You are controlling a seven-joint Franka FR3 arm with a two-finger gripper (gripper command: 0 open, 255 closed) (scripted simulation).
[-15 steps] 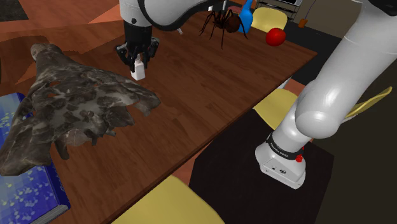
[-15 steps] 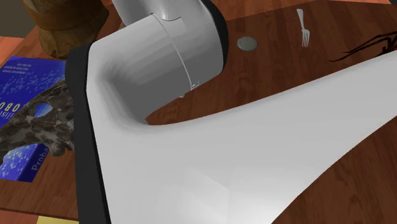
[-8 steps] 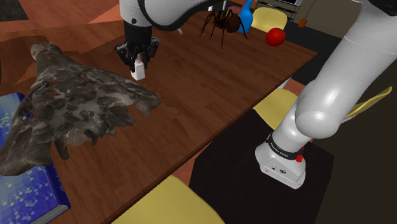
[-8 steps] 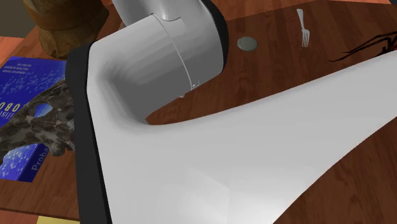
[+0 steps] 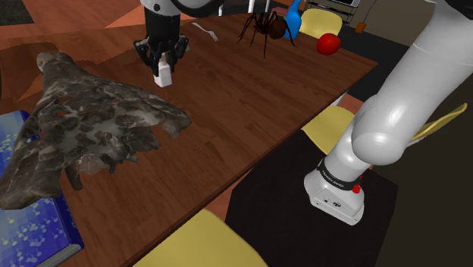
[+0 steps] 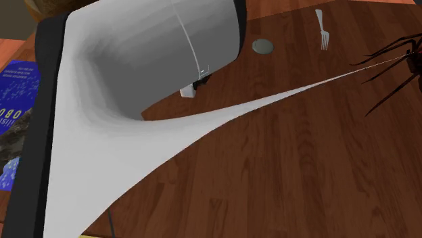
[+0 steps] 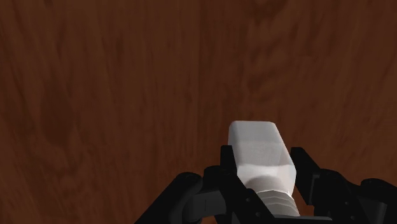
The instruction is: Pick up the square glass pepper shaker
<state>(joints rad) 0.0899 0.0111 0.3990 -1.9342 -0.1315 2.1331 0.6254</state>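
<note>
Pepper shaker (image 7: 256, 145) white, sq. body, ribbed neck, in black pincer (image 7: 262, 164).

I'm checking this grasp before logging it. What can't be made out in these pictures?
Second exterior view: the white arm hides most of the shaker; just a corner peeks out.
Wrist view: the shaker's cap end is buried inside the tool clasping it.
Second exterior view: the spider is cut off by the right edge.
Shoulder view: the blue object beside the spider is cut by the top edge; unidentifiable.
</note>
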